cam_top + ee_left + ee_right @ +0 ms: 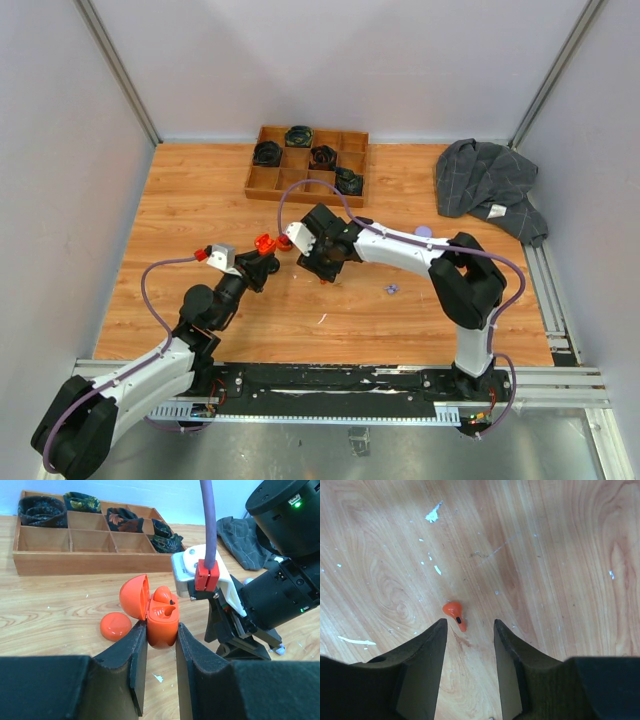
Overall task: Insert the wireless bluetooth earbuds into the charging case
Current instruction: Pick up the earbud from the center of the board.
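One orange earbud loose; one open case

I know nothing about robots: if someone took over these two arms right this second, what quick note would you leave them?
Left gripper: shut on the orange charging case, held upright with its lid open. One orange earbud looks seated in it; the other slot looks empty.
Right gripper: open, low over the table, with a loose orange earbud lying just ahead of its fingertips, not gripped.
An orange dome lies on the table beside the case.
Done: case opened and held.
Left: grasp the loose earbud and seat it in the case.
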